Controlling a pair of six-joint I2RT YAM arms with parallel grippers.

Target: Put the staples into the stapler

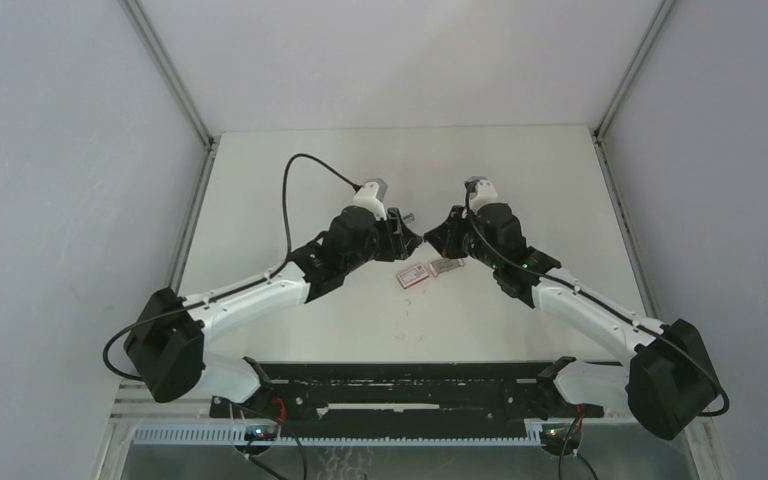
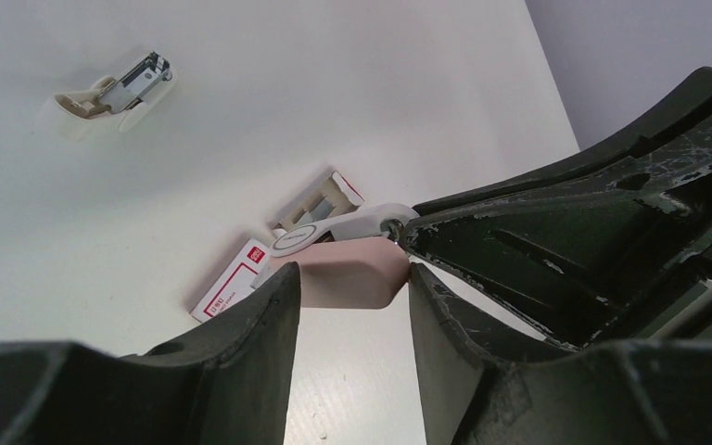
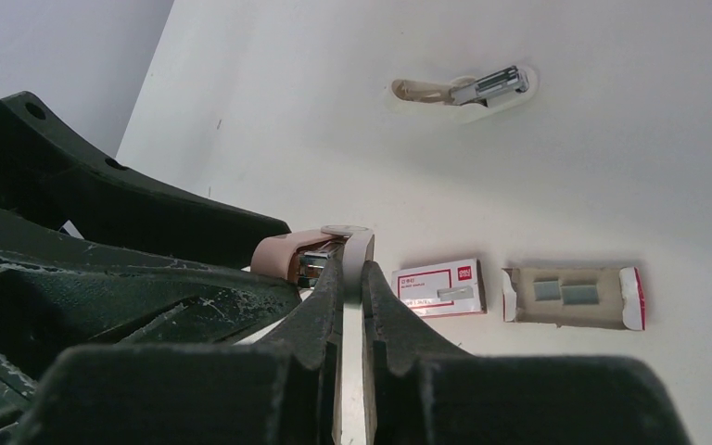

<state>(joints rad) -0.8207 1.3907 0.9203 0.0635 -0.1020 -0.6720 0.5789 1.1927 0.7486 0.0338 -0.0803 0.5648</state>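
With the pink body of the small pink-and-white plastic stapler (image 2: 343,273) between the part-open fingers of the left gripper (image 2: 350,297), holds it raised above the middle of the white tabletop (image 1: 290,180). Pinches the stapler's thin white top cover (image 3: 359,243) in the closed right gripper (image 3: 352,278), with a glint of the bright metal magazine (image 3: 313,264) showing under that cover. Looks to be in the opening step: parting cover from body to bare the channel, with no strip loaded as far as can be told. Finds the staples (image 3: 579,295), short silvery-grey strips, in the drawn-out greyish cardboard tray (image 3: 528,313) flat on the table near the held stapler, touching neither gripper. Shows the flat red-and-white box sleeve (image 3: 417,283) just beside the tray, seemingly with one more strip resting on it. Shows too, well apart on the table, a white-and-beige piece with a metal channel (image 3: 464,88); cannot tell what it is. Calls next for swinging the cover fully back against a firm left grip on the body, then freeing the right gripper to fetch a strip from the tray. Judges that pick delicate: thin, flat, likely to slide or break apart unless pinched low and square.
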